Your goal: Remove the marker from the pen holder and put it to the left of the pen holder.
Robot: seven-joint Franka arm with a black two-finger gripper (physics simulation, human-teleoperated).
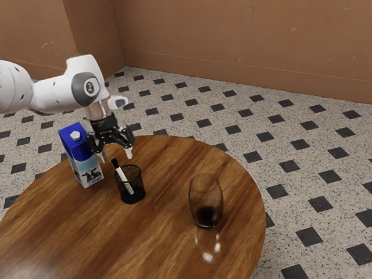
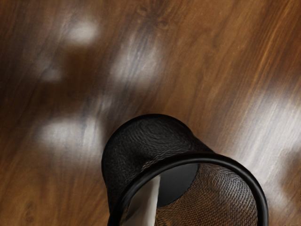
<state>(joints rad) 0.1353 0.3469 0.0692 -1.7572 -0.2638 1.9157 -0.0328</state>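
1. Wooden table (image 1: 168, 244), round.
2. Gripper (image 1: 116, 156): jaws spread, gripping nothing.
3. Marker (image 1: 122, 176) in pen holder (image 1: 138, 187), cap up, long axis tilted off vertical, just below jaws.

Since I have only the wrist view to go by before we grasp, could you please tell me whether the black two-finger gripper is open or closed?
Observer: It is open; the exterior view shows the gripper with its fingertips apart, not holding the marker.
Operator: Thank you. How does the slim white marker stand in the black mesh pen holder?
Observer: The marker leans toward the exterior view's left, its black cap sticking up above the rim of the pen holder.
Operator: And what stands beside the holder on that side?
Observer: A blue-topped white milk carton, upright on the round wooden table.
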